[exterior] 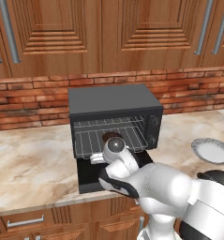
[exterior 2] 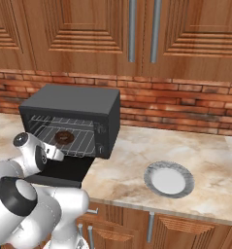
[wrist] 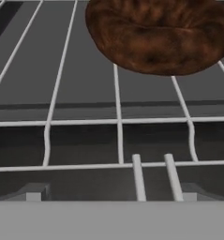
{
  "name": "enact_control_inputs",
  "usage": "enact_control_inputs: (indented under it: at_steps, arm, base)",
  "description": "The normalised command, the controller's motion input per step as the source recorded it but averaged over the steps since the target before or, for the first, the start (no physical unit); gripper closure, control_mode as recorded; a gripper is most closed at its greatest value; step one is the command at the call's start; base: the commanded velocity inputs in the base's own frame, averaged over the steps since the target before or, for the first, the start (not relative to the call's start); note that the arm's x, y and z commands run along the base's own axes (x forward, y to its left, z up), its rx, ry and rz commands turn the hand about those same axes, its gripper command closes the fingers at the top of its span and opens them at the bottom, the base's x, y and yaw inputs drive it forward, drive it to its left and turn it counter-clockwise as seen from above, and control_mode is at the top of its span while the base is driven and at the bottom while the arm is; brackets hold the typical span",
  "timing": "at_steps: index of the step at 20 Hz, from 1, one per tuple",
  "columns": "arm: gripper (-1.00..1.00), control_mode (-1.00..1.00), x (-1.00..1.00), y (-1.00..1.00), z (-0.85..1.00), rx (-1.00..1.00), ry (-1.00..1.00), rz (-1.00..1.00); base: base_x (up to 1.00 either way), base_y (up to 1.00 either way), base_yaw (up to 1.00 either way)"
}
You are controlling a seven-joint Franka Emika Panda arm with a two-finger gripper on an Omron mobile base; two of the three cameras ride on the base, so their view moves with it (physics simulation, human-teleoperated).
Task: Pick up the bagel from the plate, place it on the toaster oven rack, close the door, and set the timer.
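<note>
The dark brown bagel (wrist: pixel 160 35) lies on the toaster oven rack (wrist: pixel 118 122), a silver wire grid inside the black toaster oven (exterior: pixel 114 101). From the base views the bagel (exterior 2: pixel 64 136) sits near the rack's middle (exterior: pixel 111 136). My gripper (wrist: pixel 112 193) hovers low over the front edge of the rack, just short of the bagel, open with nothing between its fingers. The door (exterior 2: pixel 64 170) hangs open, folded down flat in front of the oven (exterior: pixel 87 176). The white plate (exterior 2: pixel 169 179) rests on the counter to the oven's right with nothing on it.
The oven's control panel (exterior 2: pixel 102 138) with its knobs is on the right of its front face. A brick wall and wooden cabinets stand behind. Marble counter (exterior: pixel 29 164) stretches to both sides; the plate (exterior: pixel 212 151) is near the counter's front edge.
</note>
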Motion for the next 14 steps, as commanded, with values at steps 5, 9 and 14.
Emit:
enact_control_inputs:
  at_steps: [5,9,14]
  arm:
    - [-1.00,-1.00,0.25,0.00,-0.09,0.00,-0.04,0.00]
    - [-1.00,-1.00,0.30,0.00,0.00,0.00,0.00,0.00]
    - [-1.00,-1.00,0.30,0.00,0.00,0.00,0.00,0.00]
  base:
    - [0.00,0.00,0.00]
    - [0.00,0.00,0.00]
    - [0.00,0.00,0.00]
